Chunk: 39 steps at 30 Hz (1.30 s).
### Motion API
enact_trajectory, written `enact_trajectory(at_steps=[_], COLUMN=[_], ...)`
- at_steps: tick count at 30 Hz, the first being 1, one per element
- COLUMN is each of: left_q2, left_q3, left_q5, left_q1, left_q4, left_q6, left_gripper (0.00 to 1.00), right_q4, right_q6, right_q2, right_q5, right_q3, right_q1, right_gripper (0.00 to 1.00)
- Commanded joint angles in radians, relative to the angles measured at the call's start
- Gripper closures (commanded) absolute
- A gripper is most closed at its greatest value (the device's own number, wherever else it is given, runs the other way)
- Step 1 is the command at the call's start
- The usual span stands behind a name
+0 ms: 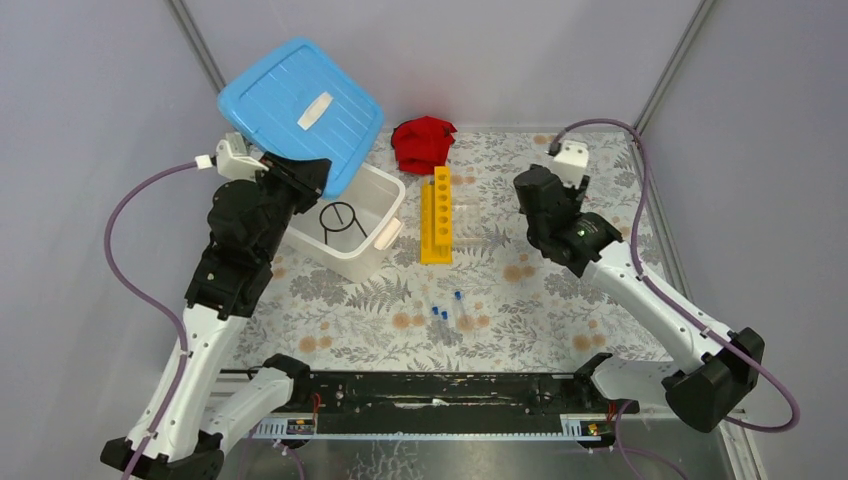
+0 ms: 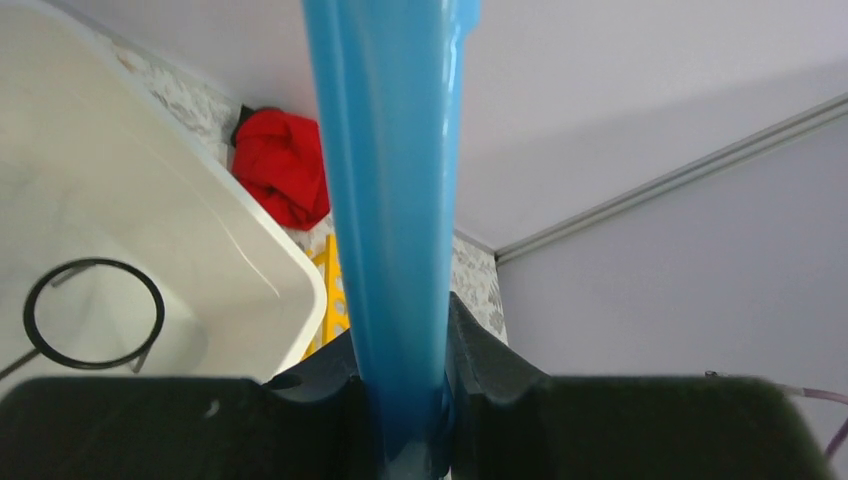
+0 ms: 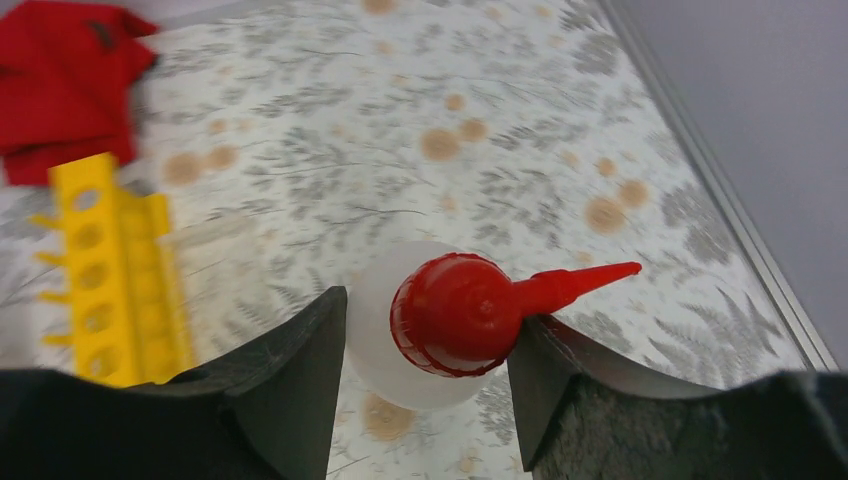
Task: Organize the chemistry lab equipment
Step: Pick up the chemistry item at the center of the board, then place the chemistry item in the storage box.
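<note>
Reaching up toward the upper left of the overhead view, the left arm stood with its elbow raised and its wrist turned inward, and the left gripper (image 1: 308,173) was clamped on the lower edge of the blue lid (image 1: 300,105). The lid was held clear of the white tub (image 1: 345,262) and tilted, covering only the tub's far left corner. In the left wrist view the lid ran edge-on up the middle of the frame, with both fingers pressed against its faces.

The tub sat left of centre with its top open. The black wire ring stand (image 1: 337,216) lay inside it on the floor of the tub. The yellow rack (image 1: 436,215) lay lengthwise at the centre of the table (image 1: 560,300), just right of the tub, with a red cloth (image 1: 422,142) bunched above its far end. Three blue-capped tubes (image 1: 442,313) lay loose below the rack, near the middle of the frame.

The right arm bent in from the lower right, forearm angled up and left, wrist pointing nearly level at centre right. The right gripper (image 3: 430,330) was closed on a clear bottle (image 3: 455,312) with a red spouted cap, a finger against each side; whether the bottle rested on the table could not be told
</note>
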Motion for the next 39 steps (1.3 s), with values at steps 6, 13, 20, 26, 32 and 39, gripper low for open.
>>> enact_trajectory(at_steps=[6,13,20,26,32,39], left_q2=[-0.089,-0.145,-0.173,-0.181,-0.190,-0.210], left_q3=[0.126,0.188,0.199,0.210,0.221,0.195], left_q5=[-0.282,-0.491,-0.569,-0.581,-0.576,-0.560], left_q1=[-0.008,-0.007,-0.006,-0.007,-0.007,-0.006], left_q4=[-0.061,-0.170,-0.199,-0.217,-0.240,-0.239], left_q6=[0.079,0.083,0.103,0.121,0.129,0.134], left_gripper=[1.00,1.00,1.00,1.00,1.00,1.00], right_q4=[0.227,0.215,0.199,0.181,0.171,0.266], right_q6=[-0.308,-0.354,-0.409,-0.434,-0.457,-0.559], right_q2=[0.175,0.434,0.649,0.783,0.880,0.928], right_q5=[-0.243,-0.324,-0.354,-0.384,-0.365,-0.281], right_q3=[0.321,0.615,0.844,0.986,1.017,0.895], right_q1=[0.214,0.335,0.416,0.443,0.445,0.445], right_gripper=[1.00,1.00,1.00,1.00,1.00,1.00])
